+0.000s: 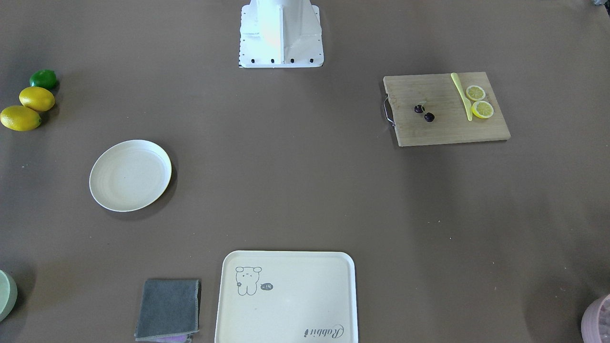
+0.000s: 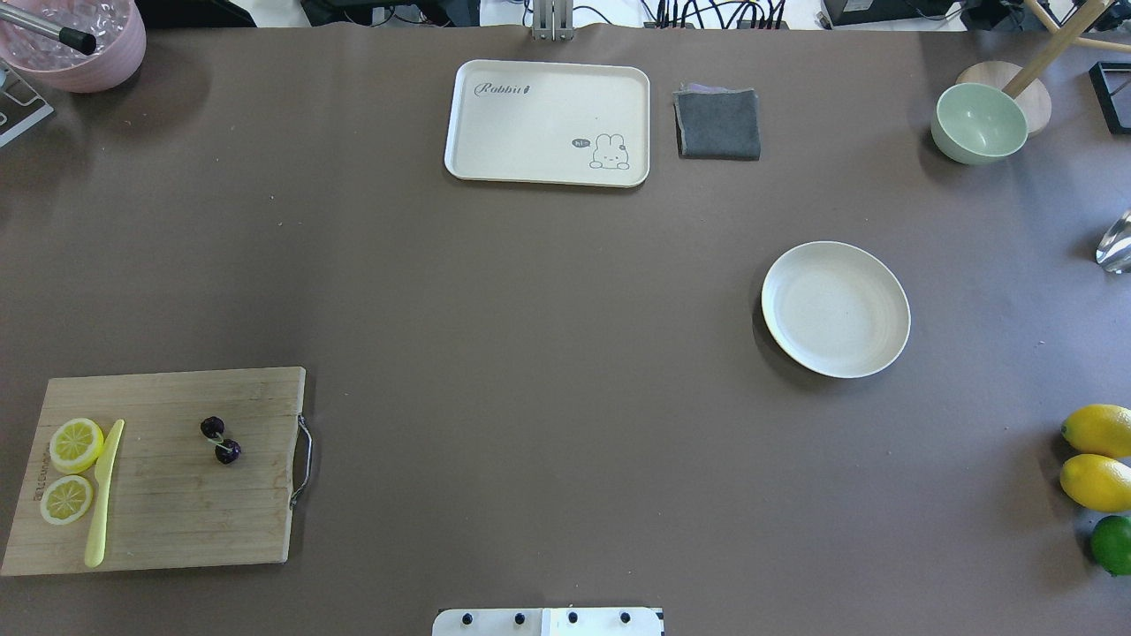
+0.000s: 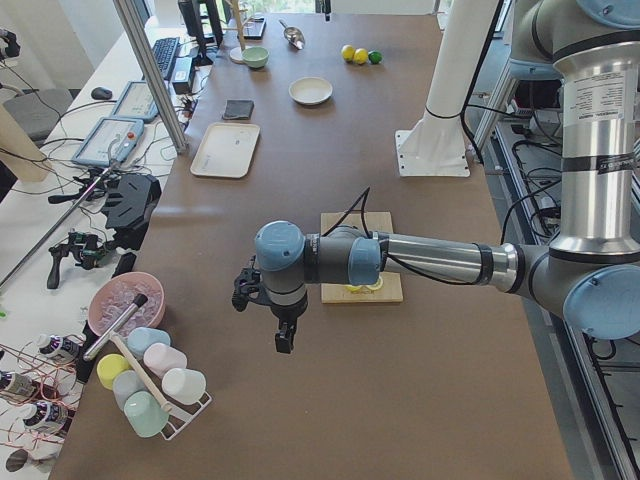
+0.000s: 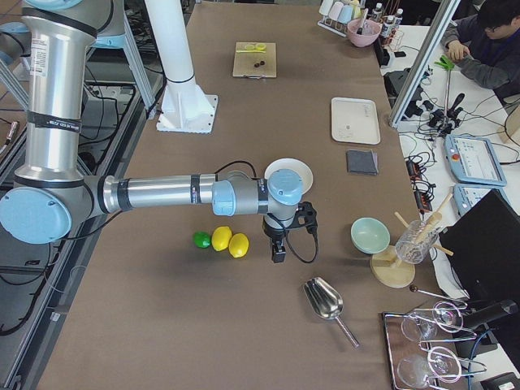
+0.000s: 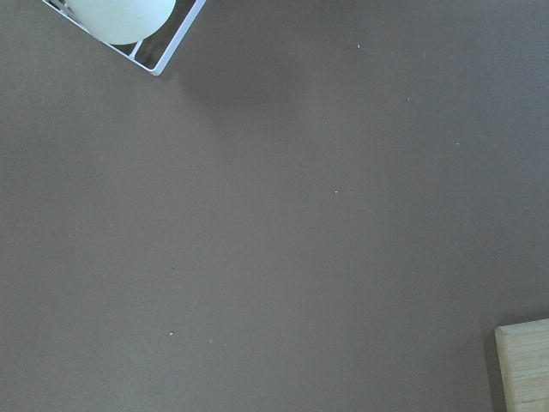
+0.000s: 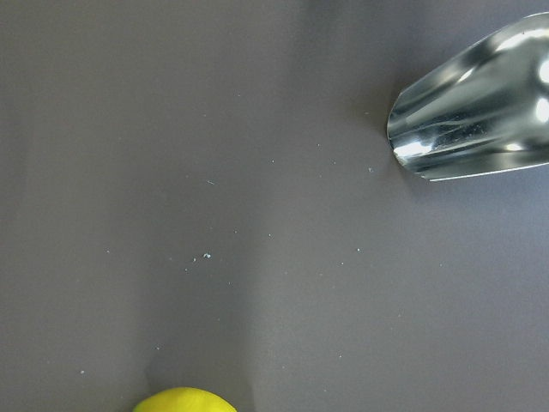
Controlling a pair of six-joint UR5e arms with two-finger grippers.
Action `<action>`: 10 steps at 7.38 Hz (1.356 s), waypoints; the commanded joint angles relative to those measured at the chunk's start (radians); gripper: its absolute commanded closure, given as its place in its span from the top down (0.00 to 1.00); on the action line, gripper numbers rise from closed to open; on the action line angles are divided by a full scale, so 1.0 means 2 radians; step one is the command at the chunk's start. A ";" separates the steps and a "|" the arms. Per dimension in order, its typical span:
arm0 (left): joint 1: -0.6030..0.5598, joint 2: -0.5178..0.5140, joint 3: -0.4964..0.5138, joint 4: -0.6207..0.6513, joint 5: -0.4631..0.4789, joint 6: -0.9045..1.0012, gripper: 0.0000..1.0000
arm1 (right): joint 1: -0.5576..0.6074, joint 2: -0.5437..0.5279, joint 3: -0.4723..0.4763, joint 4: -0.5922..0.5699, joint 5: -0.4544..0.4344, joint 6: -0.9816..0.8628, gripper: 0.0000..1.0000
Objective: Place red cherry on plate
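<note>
The red cherry (image 2: 220, 440), two tiny dark maroon balls on one pale stem, lies on a wooden cutting board (image 2: 168, 512) at the near left; it also shows in the front view (image 1: 424, 113). The round cream plate (image 2: 835, 309) sits bare on the right half of the table. My left gripper (image 3: 285, 340) hangs above bare table beyond the board's outer end, away from the cherry. My right gripper (image 4: 278, 252) hovers past the plate, beside the lemons. Both show only in the side views, so I cannot tell whether they are open or shut.
On the board lie two lemon slices (image 2: 75, 444) and a yellow knife (image 2: 104, 495). A cream tray (image 2: 548, 124) and a grey cloth (image 2: 717, 124) sit at the far edge. Two lemons (image 2: 1096, 459), a lime (image 2: 1112, 544), a green bowl (image 2: 979, 124) and a metal scoop (image 4: 325, 301) are at the right.
</note>
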 commanded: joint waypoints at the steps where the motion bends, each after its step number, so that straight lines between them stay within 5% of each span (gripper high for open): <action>1: 0.009 0.001 -0.009 0.000 -0.001 0.000 0.98 | -0.003 -0.001 0.000 0.000 0.001 -0.001 1.00; 7: 0.011 -0.005 -0.068 -0.001 0.000 -0.005 0.98 | -0.002 0.005 0.011 0.001 -0.003 -0.002 1.00; 10: 0.011 -0.014 -0.051 -0.082 0.000 -0.012 0.98 | 0.007 0.020 0.022 0.015 -0.007 0.001 1.00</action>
